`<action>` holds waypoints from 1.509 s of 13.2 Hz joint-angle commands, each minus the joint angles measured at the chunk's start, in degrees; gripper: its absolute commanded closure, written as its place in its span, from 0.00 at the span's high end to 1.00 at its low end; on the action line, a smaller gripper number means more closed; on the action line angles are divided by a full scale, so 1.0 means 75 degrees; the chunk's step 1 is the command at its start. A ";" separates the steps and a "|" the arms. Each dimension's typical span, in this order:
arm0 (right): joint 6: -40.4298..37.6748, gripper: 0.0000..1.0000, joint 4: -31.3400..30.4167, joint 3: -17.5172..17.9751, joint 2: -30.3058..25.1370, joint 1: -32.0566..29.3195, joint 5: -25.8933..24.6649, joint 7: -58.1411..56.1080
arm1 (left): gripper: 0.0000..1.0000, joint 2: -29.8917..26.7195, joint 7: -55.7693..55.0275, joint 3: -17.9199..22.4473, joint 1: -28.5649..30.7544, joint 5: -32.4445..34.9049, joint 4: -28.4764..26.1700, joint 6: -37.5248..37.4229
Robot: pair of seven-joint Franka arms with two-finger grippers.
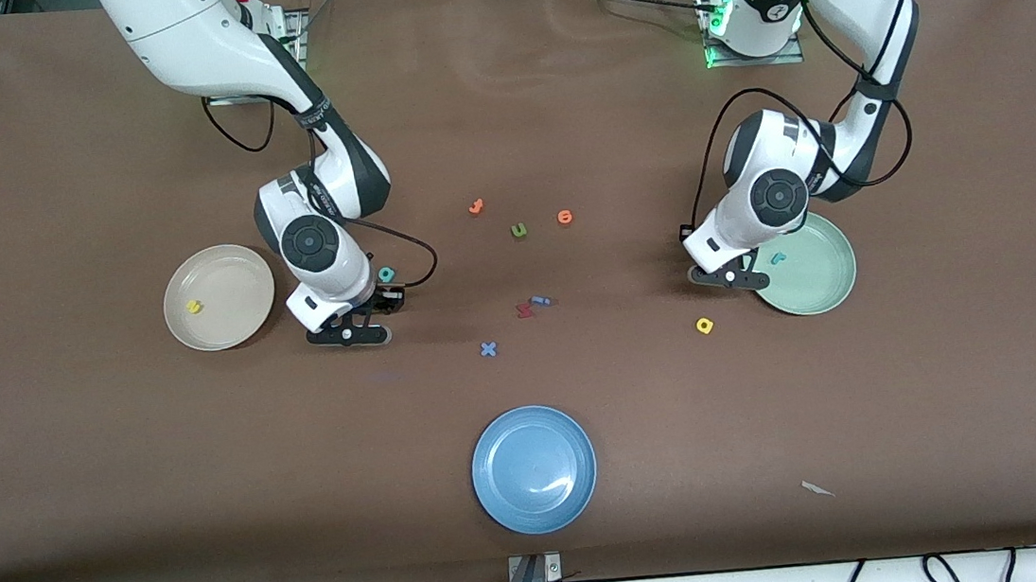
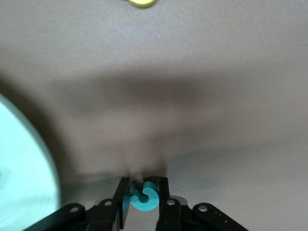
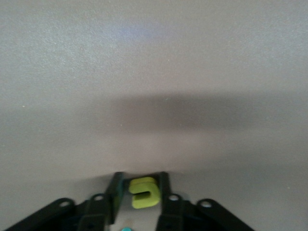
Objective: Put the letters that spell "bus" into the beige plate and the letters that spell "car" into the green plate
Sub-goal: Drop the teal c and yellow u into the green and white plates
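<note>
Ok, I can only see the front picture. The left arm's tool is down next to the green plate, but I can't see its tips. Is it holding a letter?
Observer: Yes. Its wrist view shows the left tool pinched shut on the teal "c".
Operator: And the other tool, the one near the beige plate?
Observer: The right tool is closing on the yellow "u", with one finger on each side of it.
</note>
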 commanded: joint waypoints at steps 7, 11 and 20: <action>-0.1852 0.09 0.0569 -0.1029 -0.0842 -0.0021 0.0013 -0.0468 | 0.00 -0.0348 0.0293 0.0052 0.0581 0.0363 0.1239 -0.1710; -0.2946 0.09 0.0524 -0.2376 -0.1159 -0.0033 0.0036 -0.1955 | 0.00 -0.0149 0.0892 0.0309 0.0769 0.0868 0.1215 -0.1242; -0.1460 1.00 -0.1422 -0.2766 -0.1077 -0.0115 0.0118 -0.2545 | 0.70 -0.0113 0.0976 0.0333 0.0781 0.0786 0.1215 -0.1241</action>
